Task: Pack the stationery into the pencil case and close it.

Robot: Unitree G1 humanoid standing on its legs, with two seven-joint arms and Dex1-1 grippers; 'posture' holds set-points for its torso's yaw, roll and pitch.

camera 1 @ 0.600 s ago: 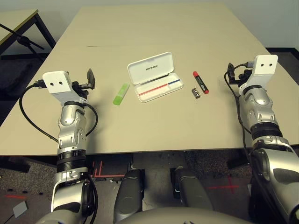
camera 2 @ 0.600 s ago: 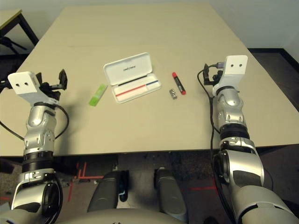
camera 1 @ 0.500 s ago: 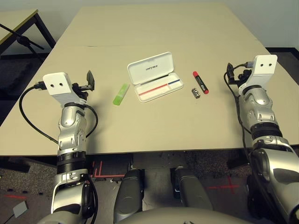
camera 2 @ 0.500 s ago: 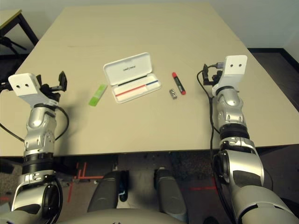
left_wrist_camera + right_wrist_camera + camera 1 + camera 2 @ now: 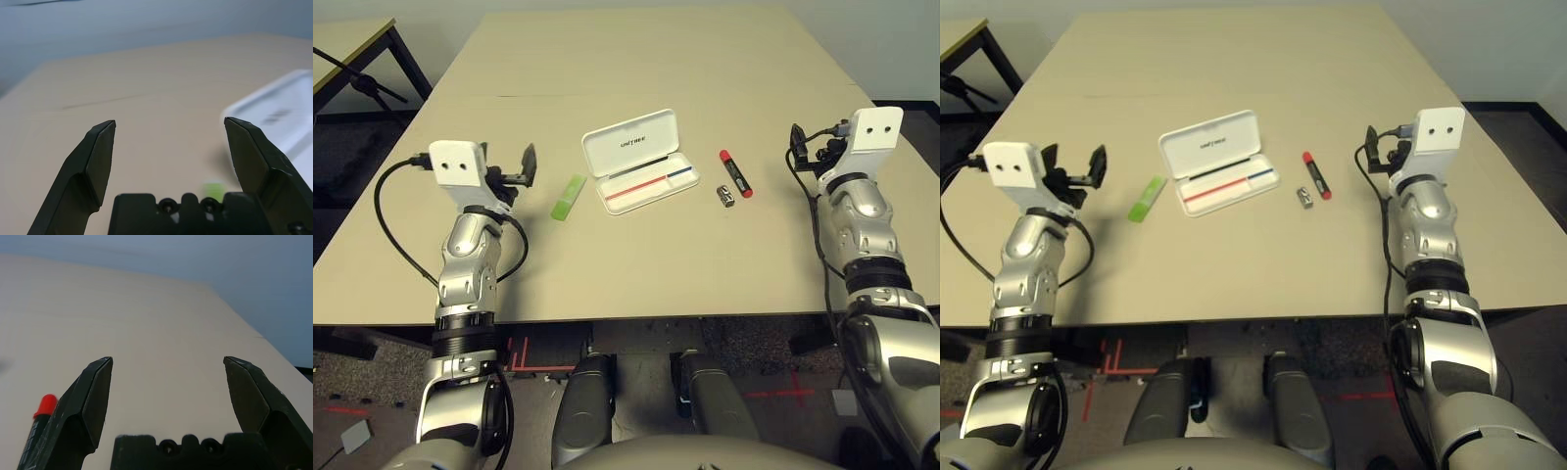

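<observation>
On the worktop (image 5: 636,264) the pencil case (image 5: 638,160) is lying open between green highlighter (image 5: 568,197) and red marker (image 5: 734,173); both look light, stiff, slick, best pinched mid-barrel. Left claw (image 5: 168,147) and right claw (image 5: 166,382) are hanging released, holding nothing.

A wide beige bench (image 5: 646,59) stands on dark floor (image 5: 352,147); a second table (image 5: 347,39) sits far left
</observation>
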